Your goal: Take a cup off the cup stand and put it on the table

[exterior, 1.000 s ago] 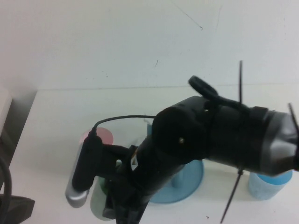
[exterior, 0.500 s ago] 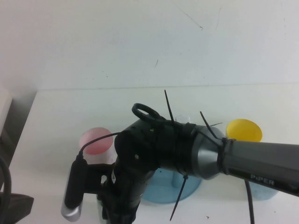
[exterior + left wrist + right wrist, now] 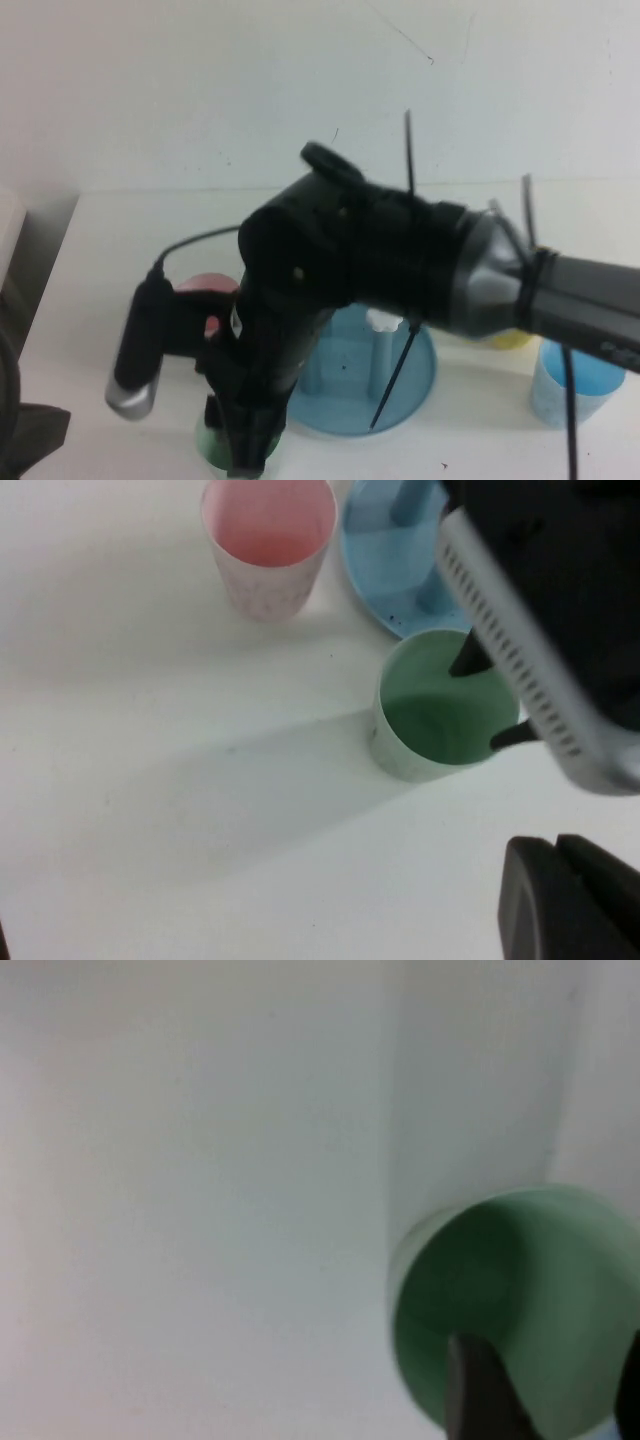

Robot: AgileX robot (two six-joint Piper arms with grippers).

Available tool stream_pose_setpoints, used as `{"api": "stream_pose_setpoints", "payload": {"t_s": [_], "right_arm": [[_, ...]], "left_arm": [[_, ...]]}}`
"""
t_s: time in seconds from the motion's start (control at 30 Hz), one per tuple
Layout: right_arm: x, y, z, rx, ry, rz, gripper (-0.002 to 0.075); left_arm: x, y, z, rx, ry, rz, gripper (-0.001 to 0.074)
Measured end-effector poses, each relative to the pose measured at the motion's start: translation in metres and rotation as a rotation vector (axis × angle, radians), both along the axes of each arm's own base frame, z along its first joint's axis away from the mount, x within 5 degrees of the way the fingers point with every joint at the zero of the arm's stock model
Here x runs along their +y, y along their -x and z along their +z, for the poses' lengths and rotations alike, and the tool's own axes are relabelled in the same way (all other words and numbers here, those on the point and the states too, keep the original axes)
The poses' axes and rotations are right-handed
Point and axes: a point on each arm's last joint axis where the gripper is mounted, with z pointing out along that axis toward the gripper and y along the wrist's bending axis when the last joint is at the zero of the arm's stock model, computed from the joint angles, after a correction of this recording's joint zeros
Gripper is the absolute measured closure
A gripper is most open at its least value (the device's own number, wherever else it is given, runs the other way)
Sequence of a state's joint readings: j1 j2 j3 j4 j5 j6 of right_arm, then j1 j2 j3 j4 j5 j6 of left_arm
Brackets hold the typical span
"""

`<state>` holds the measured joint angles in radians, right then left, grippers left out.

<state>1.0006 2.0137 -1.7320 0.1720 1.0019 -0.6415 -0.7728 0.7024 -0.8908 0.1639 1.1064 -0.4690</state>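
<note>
High view: right arm crosses the frame, its right gripper (image 3: 245,455) low over the cup (image 3: 212,440), which stands upright on the table (image 3: 120,260) just beside the cup stand (image 3: 345,385). Left wrist view: one dark fingertip (image 3: 468,660) sits inside the cup's (image 3: 440,710) mouth, another at its rim; jaws apart, not squeezing. Pink cup (image 3: 268,542) stands near. Light blue cup (image 3: 570,385) at right. Left gripper (image 3: 570,900) appears as closed dark fingers, away from the cups. No legible writing.
</note>
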Motion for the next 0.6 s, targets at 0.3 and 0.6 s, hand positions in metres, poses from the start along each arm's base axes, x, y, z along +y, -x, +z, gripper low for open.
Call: {"api": "stream_pose_setpoints", "payload": {"t_s": [0.3,0.6], "right_arm": [[-0.055,0.013,0.122,-0.294,-0.108,-0.107,0.0704],[-0.15,0.047,0.166,-0.494,-0.15,-0.359,0.0724]], "left_arm": [[-0.004,-0.006,0.007,-0.106,0.052,-0.011,0.0736],[0.011,0.008,0.003,-0.4,0.148,-0.099,0.0737]]}}
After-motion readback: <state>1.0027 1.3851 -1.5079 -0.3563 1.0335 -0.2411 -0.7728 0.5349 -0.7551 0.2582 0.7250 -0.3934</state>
